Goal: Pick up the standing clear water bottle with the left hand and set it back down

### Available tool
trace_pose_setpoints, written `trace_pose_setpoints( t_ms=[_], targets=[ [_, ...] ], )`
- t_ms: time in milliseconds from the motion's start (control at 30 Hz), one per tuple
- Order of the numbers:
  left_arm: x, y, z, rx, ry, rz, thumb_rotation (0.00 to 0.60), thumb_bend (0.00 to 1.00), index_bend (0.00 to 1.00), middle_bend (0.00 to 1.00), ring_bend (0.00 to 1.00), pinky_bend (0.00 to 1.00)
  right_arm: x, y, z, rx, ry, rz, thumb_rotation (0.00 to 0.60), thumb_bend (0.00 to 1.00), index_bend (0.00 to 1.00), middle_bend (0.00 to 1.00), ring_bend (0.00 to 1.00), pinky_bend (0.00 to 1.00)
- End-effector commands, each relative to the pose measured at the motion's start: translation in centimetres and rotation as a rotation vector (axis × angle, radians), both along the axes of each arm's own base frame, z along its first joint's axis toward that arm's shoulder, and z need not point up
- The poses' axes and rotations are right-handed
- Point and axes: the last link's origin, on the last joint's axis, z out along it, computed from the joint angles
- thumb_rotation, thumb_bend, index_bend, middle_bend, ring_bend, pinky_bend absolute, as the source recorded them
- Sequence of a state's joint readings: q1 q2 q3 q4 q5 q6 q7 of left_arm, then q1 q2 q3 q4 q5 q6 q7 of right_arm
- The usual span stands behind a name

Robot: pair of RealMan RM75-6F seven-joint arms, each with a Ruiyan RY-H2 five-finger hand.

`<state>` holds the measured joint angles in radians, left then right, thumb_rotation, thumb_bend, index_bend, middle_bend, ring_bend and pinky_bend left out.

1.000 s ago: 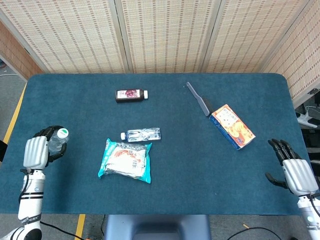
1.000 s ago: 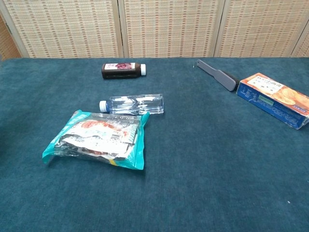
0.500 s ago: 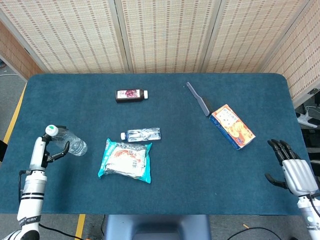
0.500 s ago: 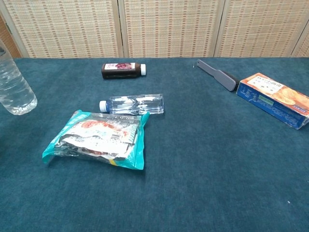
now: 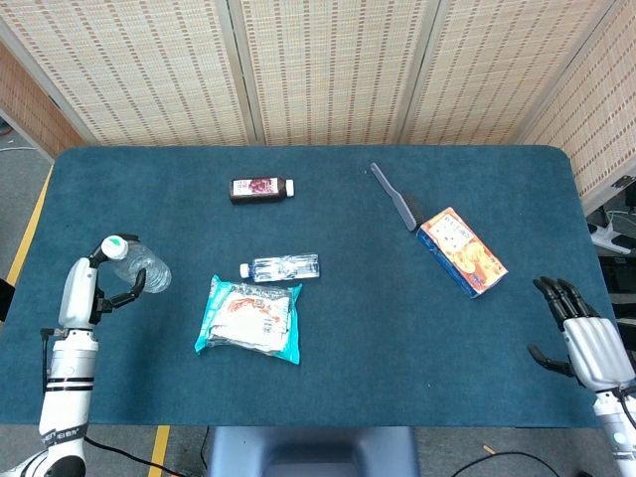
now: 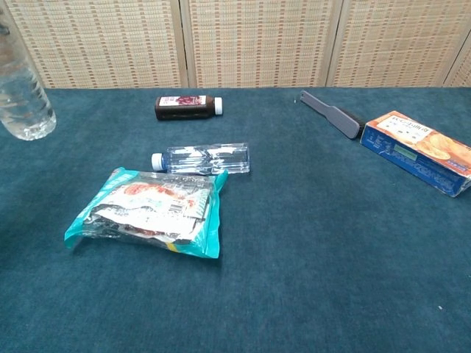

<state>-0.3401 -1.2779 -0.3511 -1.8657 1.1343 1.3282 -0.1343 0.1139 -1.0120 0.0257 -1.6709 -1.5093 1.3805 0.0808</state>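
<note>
The clear water bottle (image 5: 142, 267) with a white cap hangs tilted above the table's left edge, and my left hand (image 5: 79, 291) grips it from the left side. In the chest view only the bottle (image 6: 23, 97) shows, at the top left corner, its base off the blue table (image 5: 338, 388); the hand is out of that frame. My right hand (image 5: 586, 343) rests at the table's right front corner, fingers apart and holding nothing.
A second clear bottle (image 5: 283, 266) lies on its side mid-table, just behind a teal snack bag (image 5: 248, 316). Further back lie a dark juice bottle (image 5: 260, 188), a grey brush (image 5: 397, 197) and an orange box (image 5: 462, 250).
The left hand has raised and tilted the clear bottle; in the chest view it came into frame at the left and rose. The right hand has stayed put.
</note>
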Motion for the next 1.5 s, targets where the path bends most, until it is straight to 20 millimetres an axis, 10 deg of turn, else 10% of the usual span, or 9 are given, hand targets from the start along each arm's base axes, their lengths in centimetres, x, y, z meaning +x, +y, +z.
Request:
trace_pose_setpoints(
  t_ms=[33, 233, 567, 1000, 1500],
  targets=[
    [-3.7, -0.7, -3.4, -0.112, 0.048, 0.092, 0.6, 0.54, 0.5, 0.54, 0.46, 0.41, -0.1, -0.1, -0.2, 0.005, 0.004, -0.006, 0.6, 0.17, 0.0, 0.04, 0.0, 0.26],
    [-4.0, -0.2, -4.7, -0.131, 0.044, 0.085, 0.6, 0.53, 0.5, 0.54, 0.46, 0.41, -0.1, -0.2, -0.3, 0.015, 0.011, -0.017, 0.6, 0.17, 0.0, 0.04, 0.0, 0.26],
    [1.1, 0.4, 0.0, 0.041, -0.046, -0.05, 0.6, 0.53, 0.5, 0.54, 0.46, 0.41, 0.0, 0.2, 0.0, -0.001, 0.003, -0.003, 0.6, 0.17, 0.0, 0.04, 0.0, 0.26],
    [-5.7, 0.5, -4.3, -0.038, 0.039, 0.103, 0.6, 0.54, 0.47, 0.51, 0.44, 0.4, -0.1, -0.2, -0.3, 0.01, 0.01, -0.013, 0.6, 0.17, 0.0, 0.04, 0.0, 0.26],
    [-7.7, 0.0, -7.3, -0.049, 0.009, 0.114, 0.6, 0.52, 0.27, 0.32, 0.26, 0.3, -0.1, -0.1, -0.2, 0.011, 0.005, -0.009, 0.6, 0.17, 0.0, 0.04, 0.0, 0.26]
  ],
)
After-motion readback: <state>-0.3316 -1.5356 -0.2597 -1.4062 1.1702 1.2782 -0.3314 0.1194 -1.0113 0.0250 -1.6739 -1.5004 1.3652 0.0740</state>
